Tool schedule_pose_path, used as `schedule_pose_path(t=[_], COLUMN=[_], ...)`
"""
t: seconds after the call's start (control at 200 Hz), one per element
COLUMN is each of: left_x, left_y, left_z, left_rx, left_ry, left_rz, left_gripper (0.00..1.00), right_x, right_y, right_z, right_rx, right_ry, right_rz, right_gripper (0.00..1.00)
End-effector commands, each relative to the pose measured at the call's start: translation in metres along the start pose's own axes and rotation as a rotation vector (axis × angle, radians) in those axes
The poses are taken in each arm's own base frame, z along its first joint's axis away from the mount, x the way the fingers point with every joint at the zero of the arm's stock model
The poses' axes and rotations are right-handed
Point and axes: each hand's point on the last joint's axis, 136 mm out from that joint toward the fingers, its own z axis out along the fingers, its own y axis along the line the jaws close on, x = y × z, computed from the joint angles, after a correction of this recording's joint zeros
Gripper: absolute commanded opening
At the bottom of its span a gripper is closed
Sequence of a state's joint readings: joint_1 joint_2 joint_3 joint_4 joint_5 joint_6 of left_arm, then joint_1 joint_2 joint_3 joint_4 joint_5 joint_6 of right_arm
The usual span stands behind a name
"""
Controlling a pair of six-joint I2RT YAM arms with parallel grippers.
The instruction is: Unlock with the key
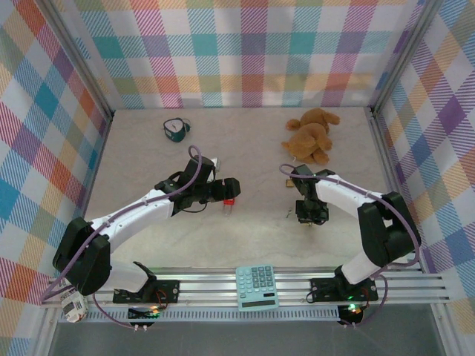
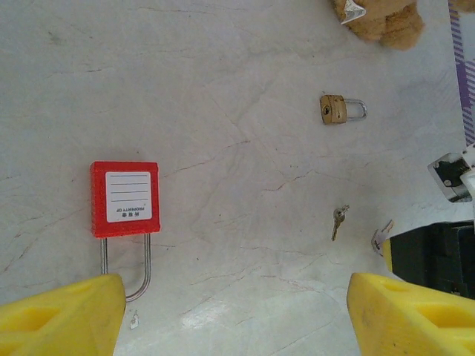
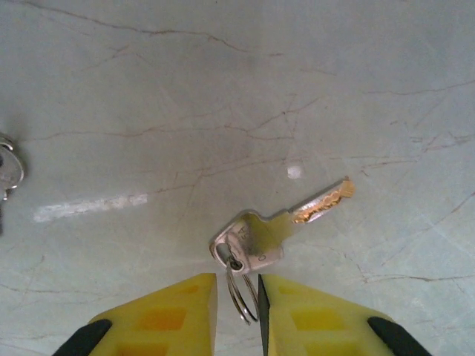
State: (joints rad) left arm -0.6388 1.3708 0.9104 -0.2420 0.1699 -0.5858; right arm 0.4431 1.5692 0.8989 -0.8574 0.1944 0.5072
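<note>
I am watching the right tool (image 3: 237,285) sitting low over the worktop (image 3: 148,89), its yellow fingers (image 3: 171,311) drawn nearly together with the ring of the key (image 3: 278,231) lying between them. I cannot tell whether they are actually pinching that ring. The key is lying flat, its brass blade pointing away to the upper right, and a second key (image 3: 6,170) is peeking in at the left edge.

In the left wrist view, the left tool (image 2: 234,282) is hanging wide open and holding nothing. The red padlock (image 2: 125,199) is lying flat with its label facing up, its shackle reaching down just beside that tool's left finger. A brass padlock (image 2: 335,109) is resting well apart from it, further out on the worktop. From above, I am seeing both arms reaching toward the middle, with a teddy bear (image 1: 312,137) lying beyond the right arm.
</note>
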Motion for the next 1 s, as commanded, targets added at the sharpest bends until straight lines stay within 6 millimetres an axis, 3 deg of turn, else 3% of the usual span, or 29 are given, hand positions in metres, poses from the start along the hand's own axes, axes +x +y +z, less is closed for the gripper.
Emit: schedule_pose_path(t=[0.0,0.3,0.505,0.715,0.995], left_x=[-0.003,-0.002,-0.002,-0.011,-0.018], left_y=[-0.001,0.001,0.001,-0.007,-0.051], left_z=[-0.009,-0.009,-0.011,-0.026,-0.052], left_rx=[-0.007,-0.012,-0.010,0.034,0.163], left_ry=[-0.017,-0.018,-0.021,-0.186,-0.527], left_rz=[0.014,0.013,0.015,0.065,0.331], left_gripper=[0.78,0.78,0.78,0.82,0.88], right_x=[-0.004,-0.003,-0.005,-0.014,-0.024], right_y=[0.004,0.007,0.009,0.027,0.074], right_z=[-0.004,-0.010,-0.023,-0.074,-0.149], right_rx=[-0.001,-0.021,-0.028,-0.130,-0.326], right_ry=[-0.006,-0.025,-0.062,-0.162,-0.285], right_rz=[-0.026,-0.031,-0.031,-0.033,-0.066], right_gripper=[0.24,0.07,0.03,0.03,0.04])
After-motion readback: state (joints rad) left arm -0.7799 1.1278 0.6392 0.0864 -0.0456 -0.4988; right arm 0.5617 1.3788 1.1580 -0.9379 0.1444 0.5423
